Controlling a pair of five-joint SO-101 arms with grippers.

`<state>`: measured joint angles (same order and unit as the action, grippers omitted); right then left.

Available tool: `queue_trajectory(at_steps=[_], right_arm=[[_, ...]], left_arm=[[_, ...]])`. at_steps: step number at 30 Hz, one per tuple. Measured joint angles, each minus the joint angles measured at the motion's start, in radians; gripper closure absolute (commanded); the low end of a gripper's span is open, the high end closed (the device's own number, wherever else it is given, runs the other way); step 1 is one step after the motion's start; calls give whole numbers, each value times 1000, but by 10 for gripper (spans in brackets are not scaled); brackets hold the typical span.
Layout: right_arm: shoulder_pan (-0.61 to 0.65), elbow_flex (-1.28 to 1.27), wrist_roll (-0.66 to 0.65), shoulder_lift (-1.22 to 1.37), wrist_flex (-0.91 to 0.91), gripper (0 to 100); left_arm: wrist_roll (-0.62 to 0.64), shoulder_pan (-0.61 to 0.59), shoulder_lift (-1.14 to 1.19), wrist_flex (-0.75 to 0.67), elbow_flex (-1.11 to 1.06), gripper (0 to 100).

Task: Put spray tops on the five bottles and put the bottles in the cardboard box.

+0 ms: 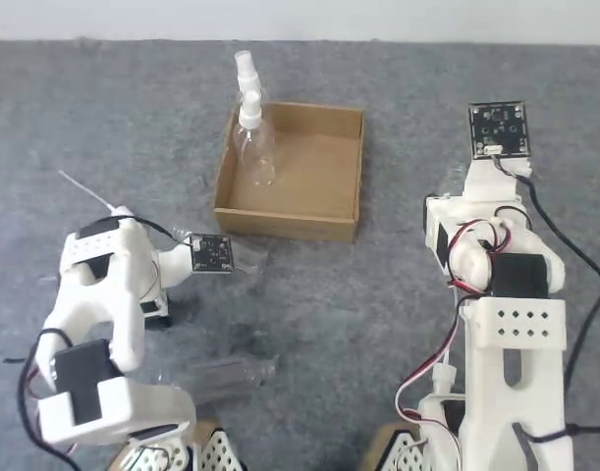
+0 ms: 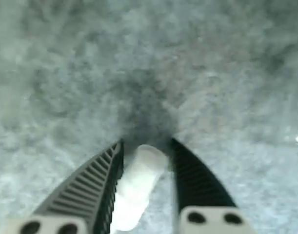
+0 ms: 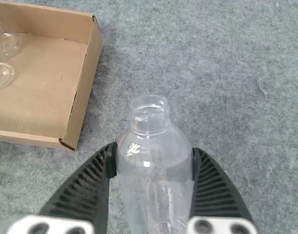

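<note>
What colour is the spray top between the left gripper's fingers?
White; the spray top shows best in the left wrist view.

high camera looks down over the table (image 1: 329,314); wrist cameras hang close above it; the right wrist view shares the cardboard box (image 1: 285,224) (image 3: 85,83).

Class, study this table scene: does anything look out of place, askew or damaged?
One clear bottle lies on its side on the grey carpet near the left arm's base. The left hand is closing on a spray top; the right hand grips an open bottle. Nothing looks spilled or damaged.
</note>
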<state>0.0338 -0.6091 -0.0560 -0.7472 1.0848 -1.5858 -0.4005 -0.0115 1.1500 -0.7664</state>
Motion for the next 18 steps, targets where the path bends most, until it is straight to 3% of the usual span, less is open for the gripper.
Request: queue_trajectory(at_steps=[5,14,18], right_arm=[[0,0,0,0,0,908],[0,0,0,0,0,908],[18,-3,0,0,0,908]], left_arm=[[0,5,0,117,64,984],[0,8,0,512,327,987],[44,8,0,559,399,987]])
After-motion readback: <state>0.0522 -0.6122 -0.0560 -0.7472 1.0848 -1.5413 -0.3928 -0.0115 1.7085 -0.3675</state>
